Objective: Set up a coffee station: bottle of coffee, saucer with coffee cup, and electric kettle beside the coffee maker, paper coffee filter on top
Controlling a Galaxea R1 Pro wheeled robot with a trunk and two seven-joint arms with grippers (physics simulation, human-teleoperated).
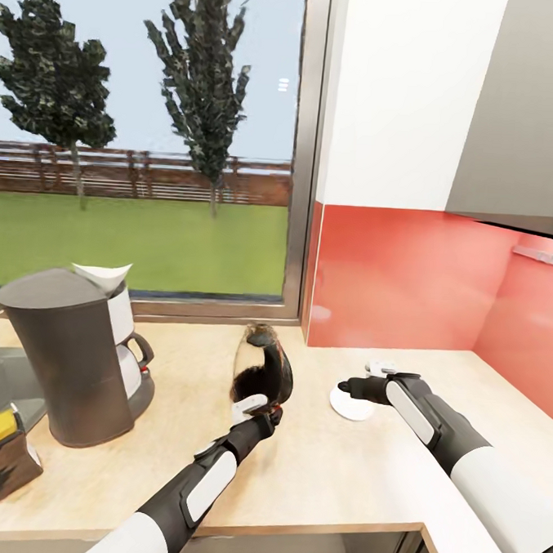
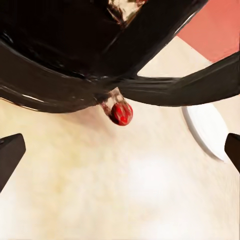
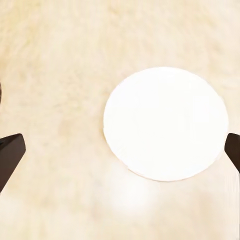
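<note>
Two grippers work over the kitchen countertop (image 1: 322,467): the left gripper (image 1: 262,411) is open beside the electric kettle (image 1: 263,366) with its black loop handle, the glass jug standing on the wood, while the right gripper (image 1: 347,389) hangs with jaws wide apart just over the saucer (image 3: 166,123), which lies flat between its fingertips without touching them. In the left wrist view the kettle's dark handle and base crowd the lens, so only its red dot (image 2: 121,113) and the saucer's edge are clear. Farther left stands the coffee maker (image 1: 67,354), partly hiding a white appliance (image 1: 125,341) behind it, with the bottle of coffee (image 1: 4,448) nearer the counter's front edge.
</note>
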